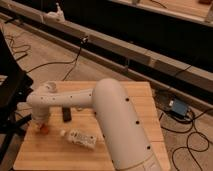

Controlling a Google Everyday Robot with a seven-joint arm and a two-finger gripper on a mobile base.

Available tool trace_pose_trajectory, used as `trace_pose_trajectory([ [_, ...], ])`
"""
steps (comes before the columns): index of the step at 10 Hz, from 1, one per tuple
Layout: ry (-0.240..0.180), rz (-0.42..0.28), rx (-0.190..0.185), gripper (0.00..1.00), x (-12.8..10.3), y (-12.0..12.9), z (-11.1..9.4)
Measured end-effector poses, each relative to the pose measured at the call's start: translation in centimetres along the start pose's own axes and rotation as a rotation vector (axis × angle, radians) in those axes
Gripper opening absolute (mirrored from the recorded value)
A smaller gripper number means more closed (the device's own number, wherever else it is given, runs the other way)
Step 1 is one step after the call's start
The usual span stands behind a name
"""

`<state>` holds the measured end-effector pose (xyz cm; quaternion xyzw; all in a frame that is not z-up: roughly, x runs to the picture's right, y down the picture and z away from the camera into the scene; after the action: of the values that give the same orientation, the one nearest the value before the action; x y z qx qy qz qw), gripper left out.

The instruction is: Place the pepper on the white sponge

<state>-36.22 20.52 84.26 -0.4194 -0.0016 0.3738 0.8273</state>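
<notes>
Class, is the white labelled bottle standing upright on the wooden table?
No, the bottle lies on its side, beside the gripper, which is down at the pepper.

You're looking at a smooth, glossy white arm: a fat rounded segment up close, narrowing to a slimmer tube, both dotted with small dark screw holes. A round white joint cap tops the far end. Your pincer hangs beneath it, over the worktop's left side.
</notes>
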Motion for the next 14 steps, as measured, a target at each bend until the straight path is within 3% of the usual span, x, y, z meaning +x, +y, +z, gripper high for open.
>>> trace_pose_trajectory([
  [3, -0.06, 0.028, -0.027, 0.0, -0.4, -1.6, -2.8],
  [5, -0.087, 0.066, -0.041, 0.0, -0.2, -4.2, -5.4],
  [8, -0.139, 0.159, -0.09, 0.0, 0.7, -10.5, -8.6],
  [11, -0.138, 0.24, -0.086, 0.0, 2.6, -16.9, -9.9],
  [13, -0.181, 0.299, -0.082, 0.0, 3.2, -20.9, -11.9],
  [14, -0.181, 0.3, -0.083, 0.0, 3.3, -20.9, -11.8],
])
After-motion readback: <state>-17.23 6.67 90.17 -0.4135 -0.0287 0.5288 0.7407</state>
